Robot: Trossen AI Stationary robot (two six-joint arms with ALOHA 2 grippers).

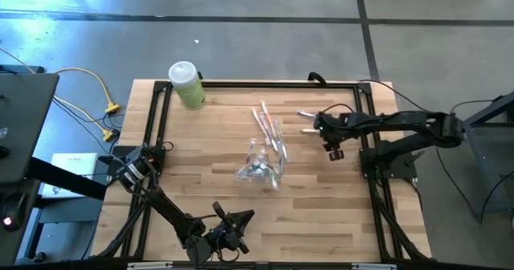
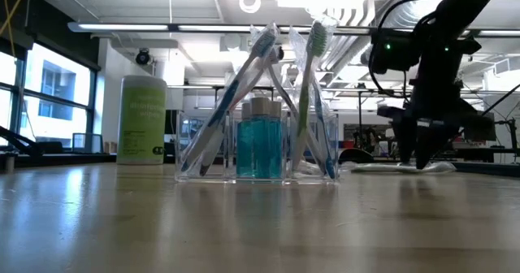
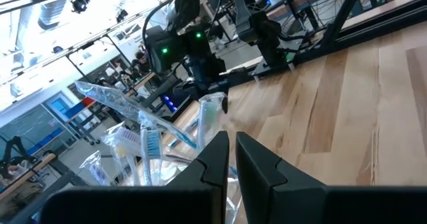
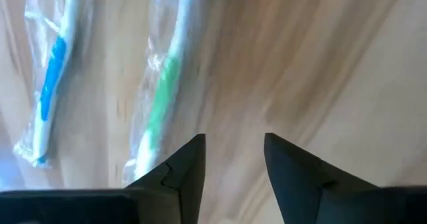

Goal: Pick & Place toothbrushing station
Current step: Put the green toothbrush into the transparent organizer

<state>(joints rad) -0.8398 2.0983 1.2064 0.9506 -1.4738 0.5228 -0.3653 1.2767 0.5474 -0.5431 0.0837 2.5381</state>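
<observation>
Wooden surface [image 1: 209,149] carries a clear organizer [image 1: 261,167] at centre frame; right claw [image 1: 332,147] hovers right of it, released, empty; left claw [image 1: 231,239], bottom centre, clenched, empty.

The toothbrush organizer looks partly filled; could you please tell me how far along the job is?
Done: the clear organizer at mid-table already holds upright toothbrushes and a blue bottle. In hand: the right pincer hangs open and empty above two wrapped toothbrushes lying on the table. Left: picking up and placing those. The left pincer waits shut at the near edge.
</observation>
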